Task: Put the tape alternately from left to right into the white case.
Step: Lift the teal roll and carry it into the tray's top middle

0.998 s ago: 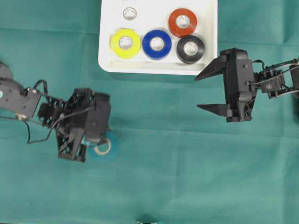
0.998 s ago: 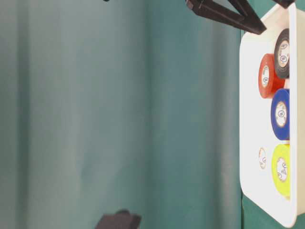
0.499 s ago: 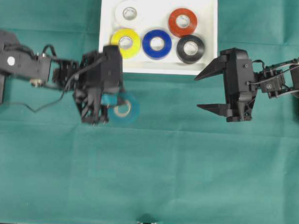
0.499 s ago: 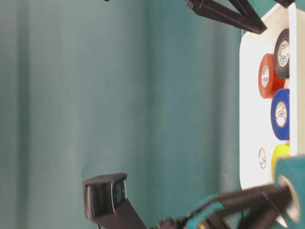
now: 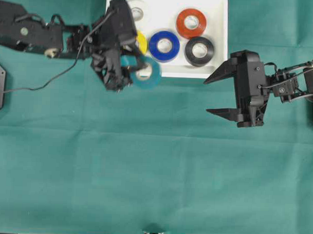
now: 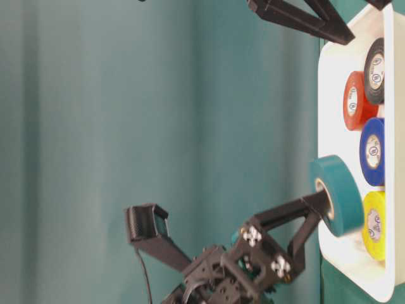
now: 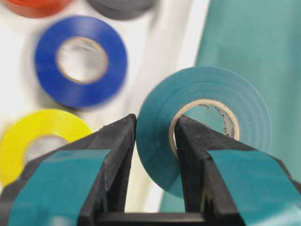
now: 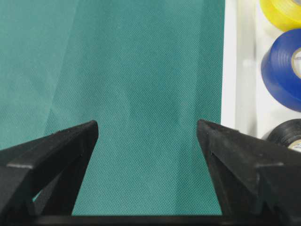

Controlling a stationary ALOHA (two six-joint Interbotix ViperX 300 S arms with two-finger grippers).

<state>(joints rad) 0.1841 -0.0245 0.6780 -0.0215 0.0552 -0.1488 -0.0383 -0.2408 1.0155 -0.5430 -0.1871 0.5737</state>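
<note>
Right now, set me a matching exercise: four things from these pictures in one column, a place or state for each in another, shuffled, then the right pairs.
Things:
1. teal roll
2. black roll
3. right gripper
4. white roll

Places or states:
A. lying in the white case, just below the red roll in the overhead view
B. open and empty, over the green cloth
C. pinched through its core by the left gripper, at the case's near rim
D. lying in the case's far left corner, partly hidden by the left arm

Pairs: 1-C, 2-A, 3-B, 4-D
</note>
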